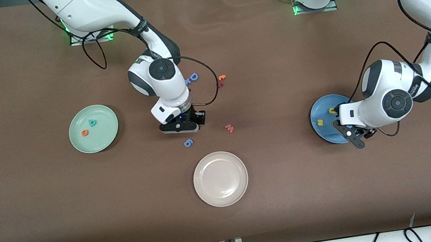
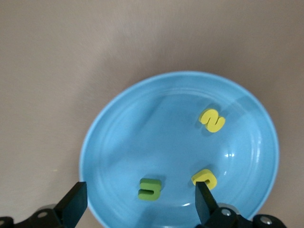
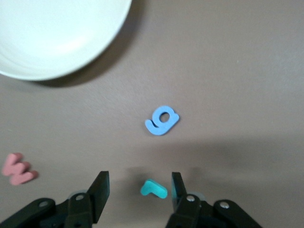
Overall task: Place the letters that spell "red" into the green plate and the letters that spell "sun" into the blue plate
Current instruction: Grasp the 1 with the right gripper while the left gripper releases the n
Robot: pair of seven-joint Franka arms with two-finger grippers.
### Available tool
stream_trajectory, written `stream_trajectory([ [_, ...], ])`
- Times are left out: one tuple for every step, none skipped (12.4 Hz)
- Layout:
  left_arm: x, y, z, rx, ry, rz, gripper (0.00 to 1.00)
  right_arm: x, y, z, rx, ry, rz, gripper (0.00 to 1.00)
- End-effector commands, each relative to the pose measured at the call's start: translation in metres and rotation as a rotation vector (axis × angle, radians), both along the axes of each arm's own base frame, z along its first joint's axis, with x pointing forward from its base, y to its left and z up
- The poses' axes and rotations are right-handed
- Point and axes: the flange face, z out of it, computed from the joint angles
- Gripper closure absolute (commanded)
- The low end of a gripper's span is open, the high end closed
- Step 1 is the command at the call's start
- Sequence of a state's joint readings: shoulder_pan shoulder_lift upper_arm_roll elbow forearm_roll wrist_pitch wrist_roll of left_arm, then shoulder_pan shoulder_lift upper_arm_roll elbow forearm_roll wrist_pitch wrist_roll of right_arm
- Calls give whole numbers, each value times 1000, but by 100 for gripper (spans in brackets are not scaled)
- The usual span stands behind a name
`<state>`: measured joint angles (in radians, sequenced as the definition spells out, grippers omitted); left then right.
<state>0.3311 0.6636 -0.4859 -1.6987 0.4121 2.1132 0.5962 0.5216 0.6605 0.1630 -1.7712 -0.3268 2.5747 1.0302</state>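
Here, right claw (image 3: 137,190) parted around the teal "r" (image 3: 153,189), left claw (image 2: 140,204) wide over the blue plate (image 2: 118,142), fingertips in view.

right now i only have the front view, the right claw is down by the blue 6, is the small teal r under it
observer: yes, the teal r lies on the table between the fingers of the right claw, which is open and not gripping it
operator: ok and the blue plate, i count only two yellow letters
observer: three are in the blue plate: a yellow s, a yellow u and a green n that the left arm hides from you
operator: is the left claw holding anything
observer: no, the left claw hangs open and empty over that plate
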Motion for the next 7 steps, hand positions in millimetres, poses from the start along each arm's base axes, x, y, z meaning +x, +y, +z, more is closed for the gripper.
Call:
stream_trajectory([
  [-5, -19, 83, 40, -18, -20, 0, -4, 0, -11, -43, 15, 28, 39],
  [-9, -28, 111, 30, -23, 15, 0, -5, 1, -11, -43, 15, 26, 39],
  [-13, -31, 137, 21, -41, 79, 0, -6, 0, -16, -49, 22, 29, 39],
  [-18, -33, 161, 21, -55, 112, 0, -7, 0, -19, -51, 26, 32, 39],
  [-22, -36, 180, 4, -55, 134, 0, -7, 0, -20, -53, 26, 33, 40],
  [-25, -36, 210, -22, -51, 171, 0, -8, -1, -22, -57, 27, 35, 42],
  [-29, -36, 240, -31, -31, 205, 0, -7, -1, -21, -55, 26, 32, 42],
])
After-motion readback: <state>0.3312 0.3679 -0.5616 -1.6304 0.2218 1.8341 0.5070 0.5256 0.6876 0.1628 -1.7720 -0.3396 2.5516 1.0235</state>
